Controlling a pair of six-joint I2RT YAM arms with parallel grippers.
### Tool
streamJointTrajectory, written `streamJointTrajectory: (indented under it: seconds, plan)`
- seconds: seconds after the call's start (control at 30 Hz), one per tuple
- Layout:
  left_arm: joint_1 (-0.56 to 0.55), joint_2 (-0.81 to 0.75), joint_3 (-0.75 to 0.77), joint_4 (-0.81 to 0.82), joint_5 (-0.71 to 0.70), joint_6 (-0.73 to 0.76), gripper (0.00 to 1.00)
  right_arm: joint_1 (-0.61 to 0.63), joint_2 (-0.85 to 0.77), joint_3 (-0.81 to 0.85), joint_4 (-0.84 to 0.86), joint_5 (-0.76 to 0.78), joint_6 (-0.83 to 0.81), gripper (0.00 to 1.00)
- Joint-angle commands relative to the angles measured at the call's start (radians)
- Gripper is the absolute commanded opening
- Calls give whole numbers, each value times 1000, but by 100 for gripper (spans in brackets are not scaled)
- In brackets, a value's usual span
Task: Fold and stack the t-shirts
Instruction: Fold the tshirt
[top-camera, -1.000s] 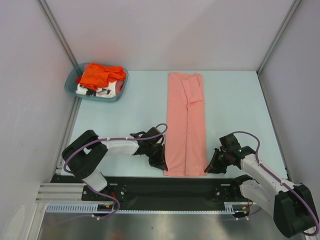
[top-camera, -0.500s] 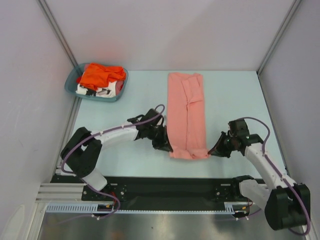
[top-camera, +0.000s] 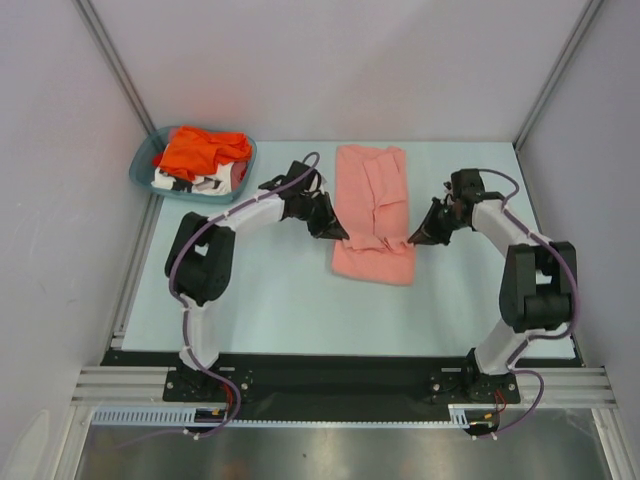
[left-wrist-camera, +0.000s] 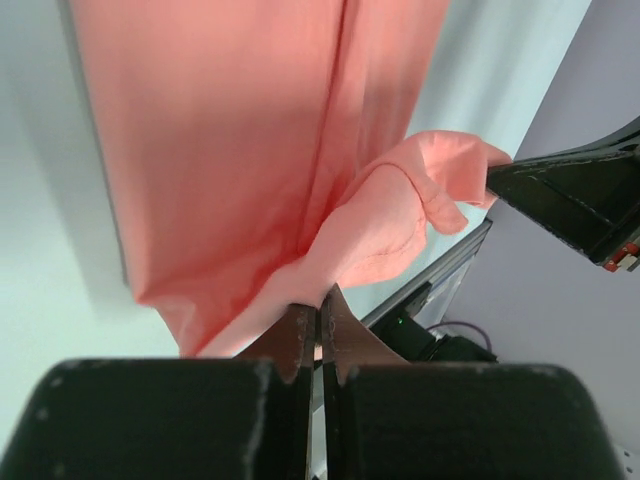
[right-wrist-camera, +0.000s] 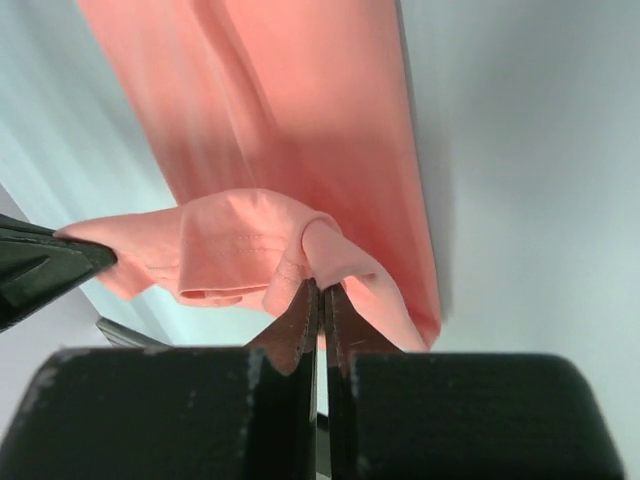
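The salmon-pink t-shirt (top-camera: 372, 215) lies as a long narrow strip on the table, its near end lifted and doubled back over its middle. My left gripper (top-camera: 338, 234) is shut on the shirt's left bottom corner (left-wrist-camera: 300, 290). My right gripper (top-camera: 412, 240) is shut on the right bottom corner (right-wrist-camera: 320, 265). Both hold the hem above the lower layer (left-wrist-camera: 230, 130), which also shows in the right wrist view (right-wrist-camera: 300, 100). The bright orange t-shirt (top-camera: 200, 150) and the white t-shirt with black print (top-camera: 195, 182) lie crumpled in the basket.
The teal plastic basket (top-camera: 243, 170) stands at the table's back left. Grey walls with metal posts close in the back and sides. The black mounting rail (top-camera: 330, 375) runs along the near edge.
Both grippers have carried the shirt's near hem from the front edge away toward the back, folding the strip over itself. The fold line now sits mid-table.
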Motion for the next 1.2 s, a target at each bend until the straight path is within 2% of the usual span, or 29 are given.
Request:
streamJointTrajectory:
  seconds: [0.0,0.13,0.4,0.63,0.93,1.1,1.17]
  plan:
    - [38,57,91,-17,49,16,0,-9,91,118,2,-43,-39,0]
    - [70,103,138,4,61,-3,0,-18,232,275,-29,-53,-45,0]
    - [99,226,273,26,107,-43,0,-44,391,460,-72,-95,-47,0]
    - [122,298,345,41,126,-75,1,-50,469,540,-85,-118,-44,0]
    - [148,336,358,56,124,-92,1,-58,529,592,-87,-138,-44,0]
    - [151,364,385,55,137,-96,5,-61,546,615,-93,-141,-38,0]
    - [151,372,390,58,135,-99,9,-61,553,625,-95,-142,-35,0]
